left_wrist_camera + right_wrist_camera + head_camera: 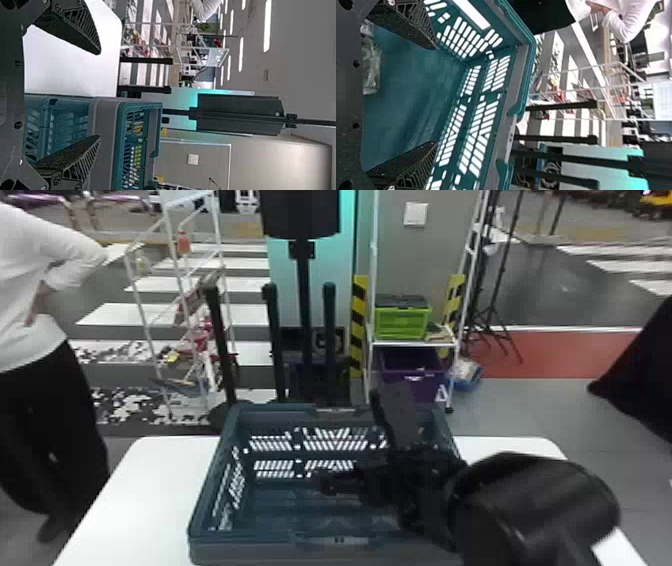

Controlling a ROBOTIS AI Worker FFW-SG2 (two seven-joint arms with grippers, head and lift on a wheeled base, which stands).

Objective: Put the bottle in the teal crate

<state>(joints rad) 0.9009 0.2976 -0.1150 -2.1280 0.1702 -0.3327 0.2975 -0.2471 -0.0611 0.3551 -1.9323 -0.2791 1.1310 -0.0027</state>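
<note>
We tag this as a large indoor hall, lab or demo space. Head view: white floor stripes (pixel 255 284) like a crosswalk, upper left and upper right; red floor patch (pixel 560 360), right; hazard-striped post (pixel 358 320) and shelf rack (pixel 415 344), right of centre; tripod (pixel 492 314), upper right; white table (pixel 150 480), lower left. Left wrist view: ceiling strip lights (pixel 267 25).

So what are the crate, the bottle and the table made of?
Crate: probably hard, smooth plastic, with slots shaped through its walls.
Bottle: likely thin, glossy clear plastic; it looks see-through and crinkly.
Table: smooth, white, even top; plastic or coated wood, can't tell.
</note>
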